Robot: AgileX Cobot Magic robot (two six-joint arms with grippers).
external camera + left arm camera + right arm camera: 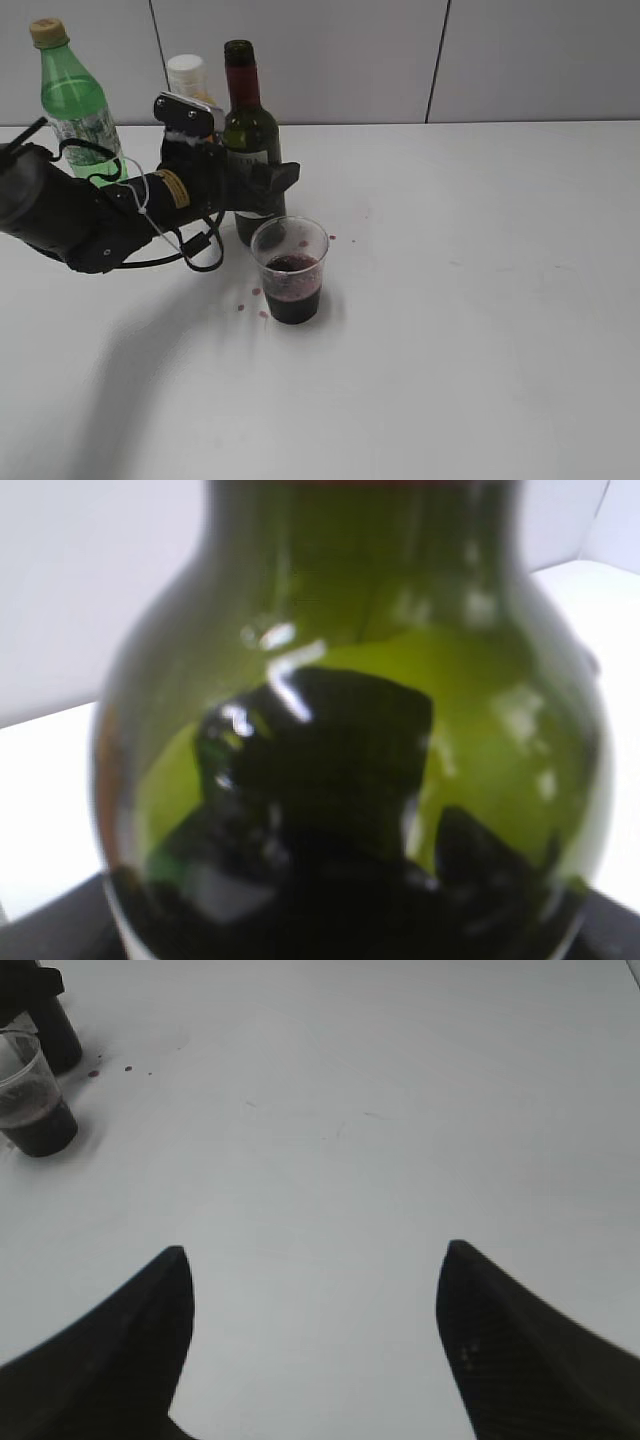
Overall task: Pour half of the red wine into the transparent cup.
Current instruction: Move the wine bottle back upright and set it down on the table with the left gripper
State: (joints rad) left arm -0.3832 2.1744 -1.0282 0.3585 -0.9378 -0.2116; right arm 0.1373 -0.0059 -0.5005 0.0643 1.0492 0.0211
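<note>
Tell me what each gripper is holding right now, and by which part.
The left gripper is closed around the wine bottle at mid-body, bottle upright on the table. The right gripper is open over bare table and holds nothing.

1. The exterior view is evenly and brightly lit from above; the white table [480, 330] reads clean, without blown-out patches.
2. A soft, broad shadow spreads from the left arm [80, 215] toward 6 o'clock; the transparent cup [290, 268] casts only a faint one.
3. The left wrist view is badly out of focus: the wine bottle [350, 730] fills it, edges smeared, with small white glare streaks toward 10 o'clock.
4. The right wrist view is bright and flat; the right gripper [315, 1345] fingers show as blurred, near-black silhouettes at 6 o'clock.
</note>
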